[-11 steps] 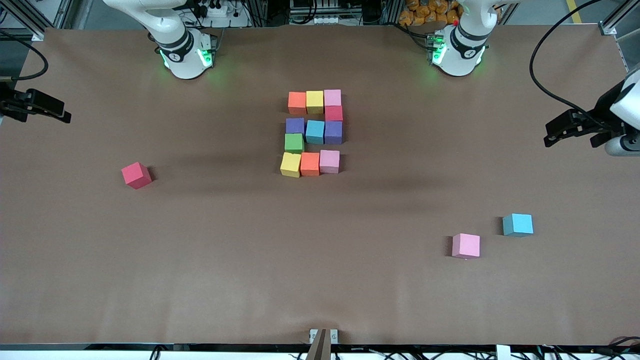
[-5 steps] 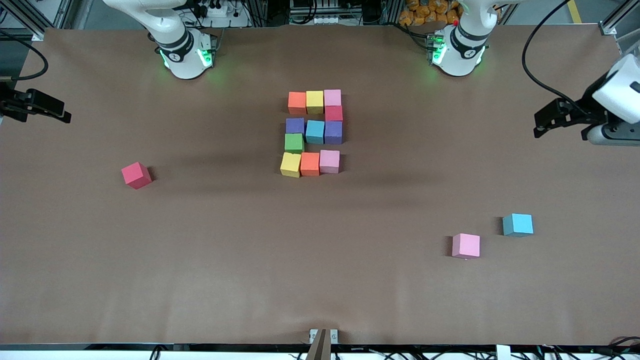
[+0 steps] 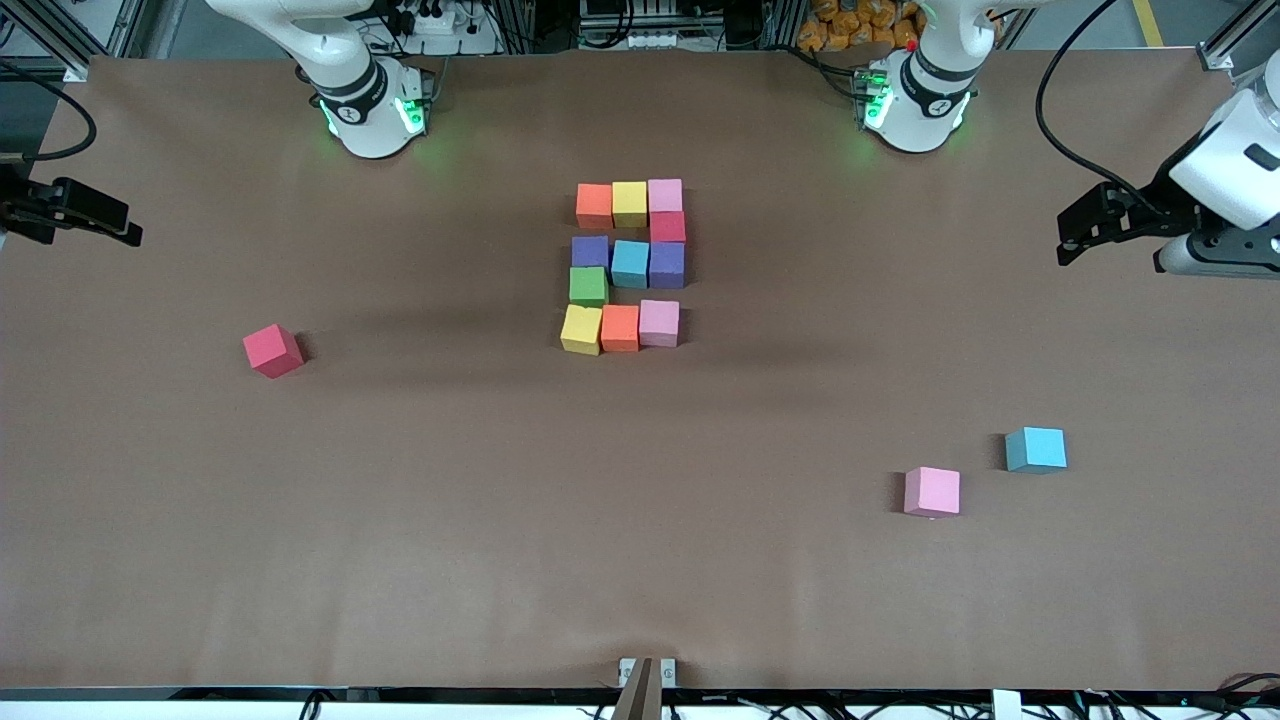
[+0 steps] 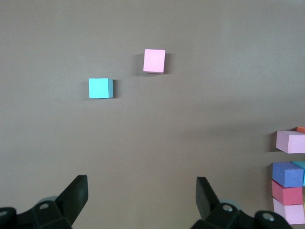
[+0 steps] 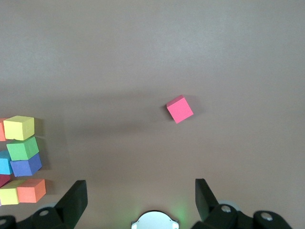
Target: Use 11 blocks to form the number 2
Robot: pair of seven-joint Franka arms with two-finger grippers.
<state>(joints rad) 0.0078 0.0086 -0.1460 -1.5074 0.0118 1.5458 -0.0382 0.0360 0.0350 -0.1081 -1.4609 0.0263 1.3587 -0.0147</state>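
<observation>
The left gripper (image 3: 1075,222), jaws spread wide and holding nothing, has drifted up and a little inward over the last second, out at the left arm's end of the table (image 3: 640,560); nothing else has shifted. Judgement: this reads as the start of a fresh approach, not a retreat after the last placement. The number 2 (image 3: 627,266) sits mid-table between the two bases, and eleven cubes can be counted in it: three across the farthest row, one crimson, three across the middle, one green, three across the nearest row. The build looks complete. Three blocks lie loose: a pink block (image 3: 932,491) and a light blue block (image 3: 1036,449) toward the left arm's end, nearer the camera than the digit and well apart from that gripper; a crimson block (image 3: 272,350) toward the right arm's end. The right gripper (image 3: 95,220) waits at its own table edge, open and empty, well apart from the digit.
</observation>
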